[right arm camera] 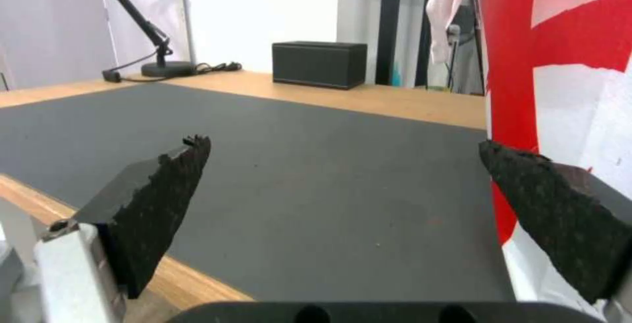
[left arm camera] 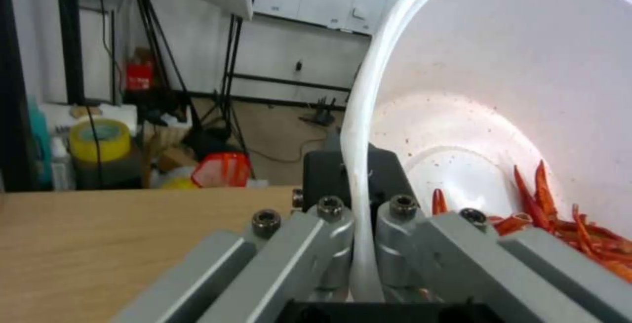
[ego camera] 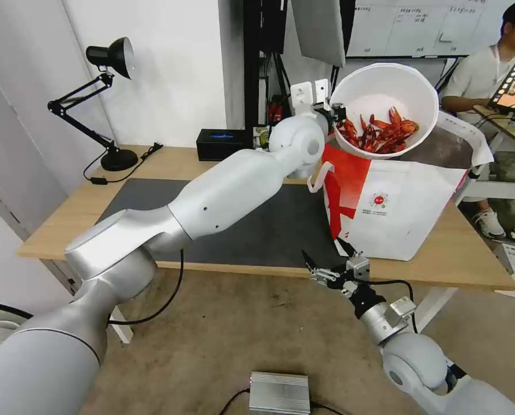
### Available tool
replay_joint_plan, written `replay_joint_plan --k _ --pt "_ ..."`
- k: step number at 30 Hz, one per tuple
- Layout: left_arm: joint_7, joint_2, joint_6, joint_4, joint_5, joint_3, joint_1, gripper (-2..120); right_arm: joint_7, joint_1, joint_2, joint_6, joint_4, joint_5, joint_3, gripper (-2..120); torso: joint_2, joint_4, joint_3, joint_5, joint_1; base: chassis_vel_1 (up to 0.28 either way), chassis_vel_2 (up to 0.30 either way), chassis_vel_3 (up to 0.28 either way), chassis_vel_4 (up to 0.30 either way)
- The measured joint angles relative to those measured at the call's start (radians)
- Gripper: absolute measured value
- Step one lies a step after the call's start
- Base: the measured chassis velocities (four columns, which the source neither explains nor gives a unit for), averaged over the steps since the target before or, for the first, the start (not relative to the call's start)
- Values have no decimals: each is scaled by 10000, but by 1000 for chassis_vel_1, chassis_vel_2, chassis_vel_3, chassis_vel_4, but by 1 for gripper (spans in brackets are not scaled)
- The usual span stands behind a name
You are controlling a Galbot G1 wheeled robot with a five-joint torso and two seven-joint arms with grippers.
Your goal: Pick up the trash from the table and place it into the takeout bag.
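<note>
My left gripper (ego camera: 333, 113) is shut on the rim of a white round bowl (ego camera: 391, 92) holding red crayfish shells (ego camera: 378, 134). It holds the bowl tilted in the air above the open mouth of the takeout bag (ego camera: 395, 210), which stands on the right side of the table (ego camera: 153, 164). Up close, the bowl rim (left arm camera: 359, 175) runs between my left gripper's (left arm camera: 359, 214) jaws, with shells (left arm camera: 560, 229) low inside. My right gripper (ego camera: 326, 259) is open at the table's front edge, beside the bag's red panel (right arm camera: 527, 66); its fingers (right arm camera: 158, 189) hold nothing.
A black rectangular box (ego camera: 222, 143) and a black desk lamp (ego camera: 110, 104) stand at the table's back. The dark grey mat (ego camera: 251, 225) covers the middle. A silver box (ego camera: 279, 393) lies on the floor. A person sits behind the bag at the right.
</note>
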Motion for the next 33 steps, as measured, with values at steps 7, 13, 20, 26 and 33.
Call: replay_joint_plan --k 7,13,20,26,33 --pt "208 289 35 -307 134 277 103 0 0 1 0 0 0 0 0 100 0 -2 0 0 0 0 0 0 0" --pt "695 674 730 -742 -142 302 119 0 -1 0 0 0 0 0 0 100 0 -2 0 -1 0 0 0 0 0" --pt "882 823 1293 -1083 -314 281 83 13 0 1 0 0 0 0 0 100 0 -2 -1 -1 0 0 0 0 0" --pt "869 816 1306 -1119 -452 255 73 32 0 0 0 0 0 0 0 100 0 -1 0 -1 0 0 0 0 0" --pt "842 977 1250 -1303 -582 133 86 61 0 0 0 0 0 0 0 100 0 -1 0 -1 0 0 0 0 0"
